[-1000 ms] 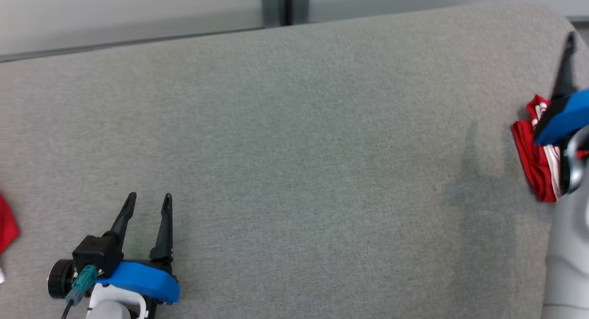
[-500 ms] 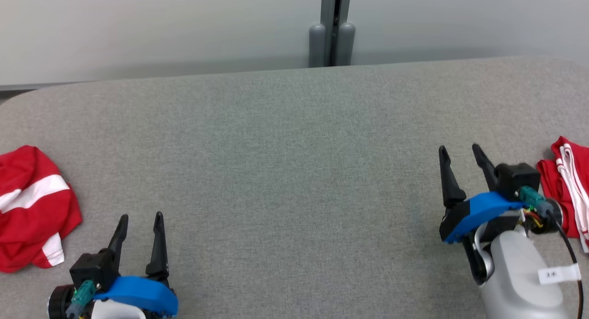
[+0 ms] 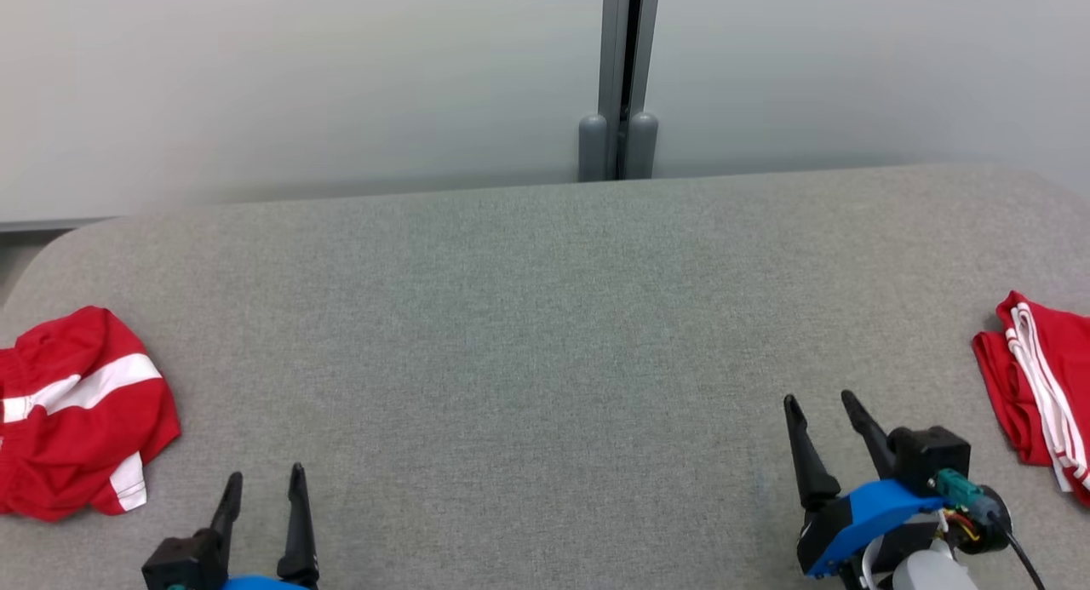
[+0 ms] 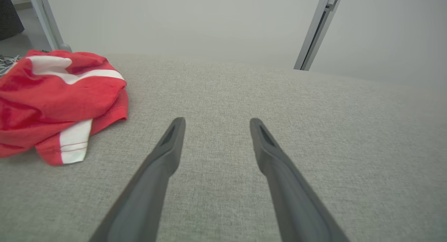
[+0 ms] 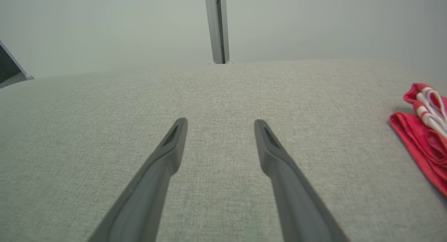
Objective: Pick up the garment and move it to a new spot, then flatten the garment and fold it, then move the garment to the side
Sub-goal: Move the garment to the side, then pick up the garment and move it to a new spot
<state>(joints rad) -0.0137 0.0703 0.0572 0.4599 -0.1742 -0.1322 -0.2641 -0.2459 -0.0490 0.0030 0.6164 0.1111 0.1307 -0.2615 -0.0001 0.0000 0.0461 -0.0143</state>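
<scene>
Near left: left gripper (image 3: 265, 474) spread wide, beside crumpled garment (image 3: 77, 411). Near right: right gripper (image 3: 819, 398) spread wide, near folded garment (image 3: 1035, 386). Grips nothing, either side.

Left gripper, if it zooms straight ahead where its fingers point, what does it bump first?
Probably nothing soon: the left gripper points over bare grey table toward the pale wall beyond. The red garment lies off to its left, out of line. Depth is hard to judge.

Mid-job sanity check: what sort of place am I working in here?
Probably an indoor lab or test bay: a wide grey fabric-covered table, plain pale wall panels joined by a metal post, a crumpled red-and-white garment at left and a folded red garment at right.
</scene>
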